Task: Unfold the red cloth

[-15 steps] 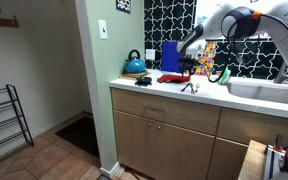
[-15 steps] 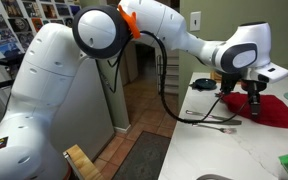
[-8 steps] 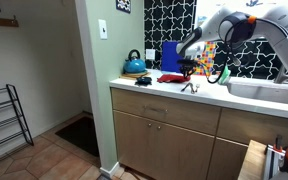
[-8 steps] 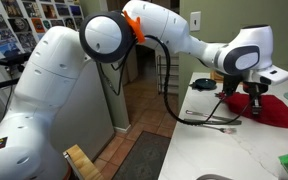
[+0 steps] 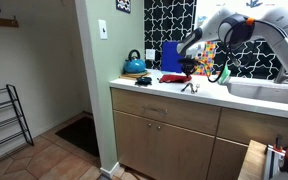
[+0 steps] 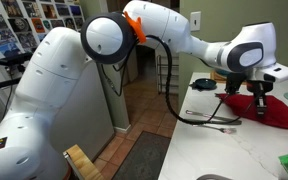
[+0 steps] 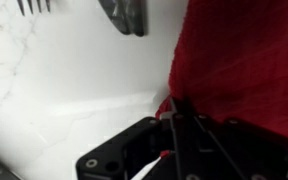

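Note:
The red cloth (image 7: 246, 58) lies bunched on the white counter and fills the right side of the wrist view. My gripper (image 7: 172, 112) is down at the cloth's left edge, its dark fingers pressed together with a fold of red fabric pinched between them. In both exterior views the gripper (image 6: 261, 106) (image 5: 190, 70) points down onto the cloth (image 6: 280, 111) (image 5: 171, 78). Only plain red fabric shows; the rest of the cloth is hidden under the folds and the gripper.
A fork (image 7: 34, 6) and a knife (image 7: 125, 15) lie on the counter (image 7: 64, 70) just beyond the cloth's edge. A teal kettle (image 5: 134, 64) and a blue board (image 5: 170, 55) stand behind the cloth. A sink (image 5: 260, 90) is at the right end.
The jaws have closed from partly open onto the cloth's edge. The arm has barely moved, dipping slightly toward the counter.

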